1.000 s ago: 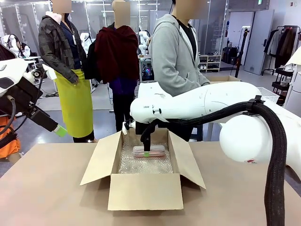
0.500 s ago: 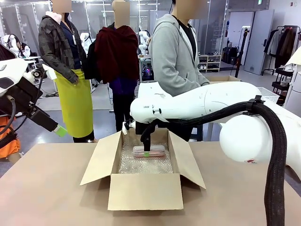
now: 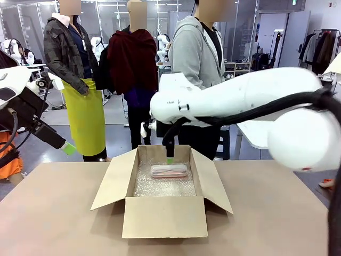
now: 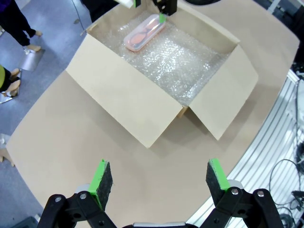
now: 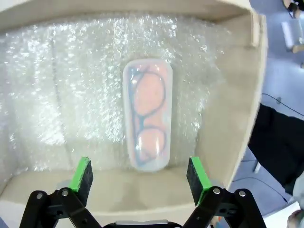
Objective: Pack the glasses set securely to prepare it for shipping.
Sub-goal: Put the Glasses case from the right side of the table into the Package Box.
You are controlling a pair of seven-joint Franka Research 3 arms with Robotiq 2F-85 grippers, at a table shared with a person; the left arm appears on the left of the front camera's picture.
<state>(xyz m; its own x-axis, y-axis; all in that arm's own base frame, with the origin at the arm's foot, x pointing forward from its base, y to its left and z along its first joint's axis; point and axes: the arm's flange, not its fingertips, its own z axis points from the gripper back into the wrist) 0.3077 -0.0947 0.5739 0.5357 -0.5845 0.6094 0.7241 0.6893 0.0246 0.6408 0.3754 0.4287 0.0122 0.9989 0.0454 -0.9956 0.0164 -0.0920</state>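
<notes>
One pale pink case of the glasses set [image 3: 169, 170] lies flat on the bubble wrap at the far end of the open cardboard box [image 3: 164, 216]. Glasses show through its clear lid [image 5: 147, 119]. My right gripper [image 3: 169, 158] hangs open just above the case, touching nothing. In the right wrist view the gripper [image 5: 140, 179] has its green pads spread wider than the case, near one end of it. My left gripper [image 3: 68, 148] is held high off the table's left edge, open and empty. The left wrist view looks past the open left gripper [image 4: 158, 178] to the box and the pink case [image 4: 145, 32].
The box flaps [image 3: 113, 178] splay outward on all sides over the brown table [image 3: 53, 213]. A person in a grey hoodie [image 3: 197, 58] stands right behind the box at the far edge. Two mannequins stand farther back on the left.
My right arm has lifted: its open gripper rose from around the pink case to just above it. The case stays in the box. The left arm has not moved.
</notes>
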